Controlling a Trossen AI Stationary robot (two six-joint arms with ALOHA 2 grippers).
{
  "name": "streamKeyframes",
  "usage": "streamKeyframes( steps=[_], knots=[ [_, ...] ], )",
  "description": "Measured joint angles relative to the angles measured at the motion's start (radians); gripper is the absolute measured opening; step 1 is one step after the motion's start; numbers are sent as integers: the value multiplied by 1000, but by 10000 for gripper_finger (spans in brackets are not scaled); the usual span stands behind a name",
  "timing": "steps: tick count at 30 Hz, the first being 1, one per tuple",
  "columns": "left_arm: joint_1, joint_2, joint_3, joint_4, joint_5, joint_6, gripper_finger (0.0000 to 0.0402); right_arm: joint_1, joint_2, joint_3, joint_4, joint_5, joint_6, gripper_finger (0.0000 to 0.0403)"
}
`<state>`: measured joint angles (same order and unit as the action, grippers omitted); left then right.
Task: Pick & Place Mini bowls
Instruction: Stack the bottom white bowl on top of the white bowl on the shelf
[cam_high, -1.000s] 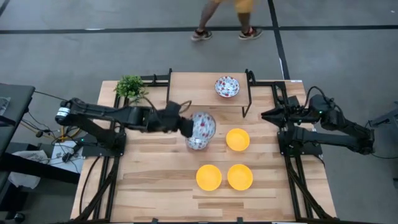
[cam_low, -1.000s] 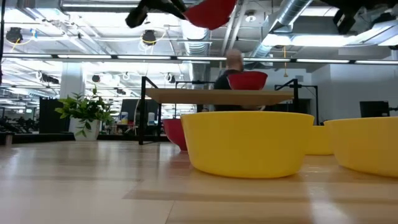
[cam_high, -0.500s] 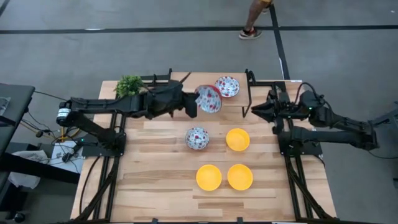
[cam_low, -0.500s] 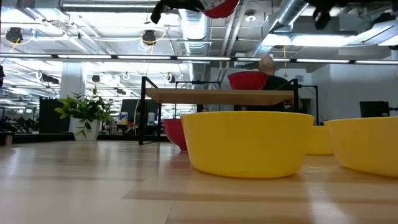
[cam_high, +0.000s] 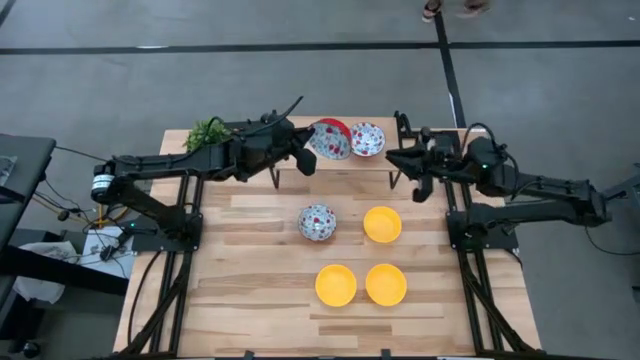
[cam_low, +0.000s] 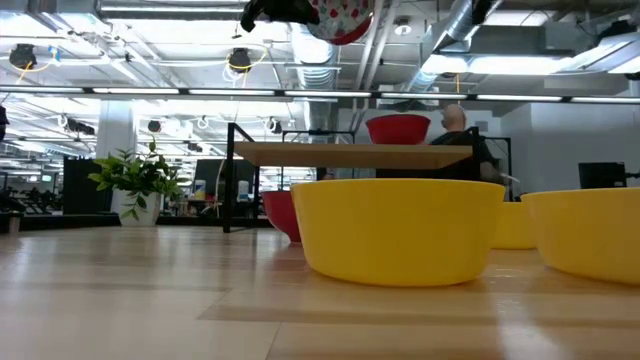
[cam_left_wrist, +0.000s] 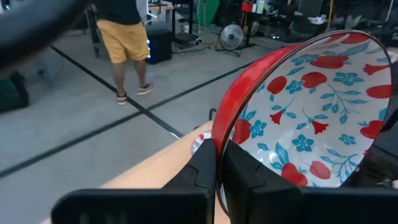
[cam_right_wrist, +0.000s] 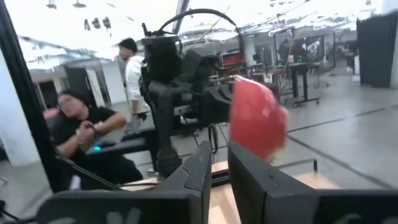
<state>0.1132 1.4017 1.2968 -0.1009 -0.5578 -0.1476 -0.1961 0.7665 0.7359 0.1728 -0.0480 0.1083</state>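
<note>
My left gripper (cam_high: 311, 151) is shut on a floral mini bowl (cam_high: 331, 138), held high above the raised wooden shelf (cam_high: 300, 128) at the table's far edge. Next to it, a second floral bowl (cam_high: 367, 139) sits on the shelf. A third floral bowl (cam_high: 317, 222) and three yellow bowls (cam_high: 382, 224) (cam_high: 336, 285) (cam_high: 386, 284) rest on their bases on the table. The low view shows the held bowl (cam_low: 340, 14) well above the shelf (cam_low: 350, 155). My right gripper (cam_high: 392, 158) is slightly open, empty, at the shelf's right end. My left gripper (cam_left_wrist: 217, 163) pinches the floral bowl's rim (cam_left_wrist: 219, 132), one finger inside the bowl and one on its red outer wall. The fingers come roughly level from the table's left. The bowl is lifted clear and tipped on edge, its patterned inside (cam_left_wrist: 311, 118) facing sideways.
A small potted plant (cam_high: 208, 135) stands at the table's far left corner. The shelf's black legs (cam_high: 400, 150) rise from the table. A person (cam_low: 462, 140) sits off the table's near left side, and another person (cam_left_wrist: 124, 37) walks on the floor beyond the far edge. Bare wood lies at the near left.
My left gripper has carried the floral bowl from above the table's middle toward the far edge, to above the shelf beside the bowl there, uncovering the floral bowl on the table. My right gripper has moved toward the left and far, up to the shelf's right end.
</note>
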Motion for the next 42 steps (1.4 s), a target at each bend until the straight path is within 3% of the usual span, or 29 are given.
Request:
streamKeyframes(
  steps=[5,10,18,24,32,42],
  knots=[
    [23,-1,0,6,0,78,8,73,140,138,-58,90,-91,22],
    [25,-1,0,6,1,141,8,143,276,294,-210,293,-128,14],
    [24,-1,-1,6,12,178,8,223,462,526,-407,593,-128,58],
    [24,-1,-1,8,12,219,8,250,560,661,-512,636,-127,83],
    [24,-1,-1,13,12,219,8,296,630,773,-610,847,-116,87],
    [24,-1,-1,22,12,219,8,313,629,791,-644,859,-68,87]
  ],
)
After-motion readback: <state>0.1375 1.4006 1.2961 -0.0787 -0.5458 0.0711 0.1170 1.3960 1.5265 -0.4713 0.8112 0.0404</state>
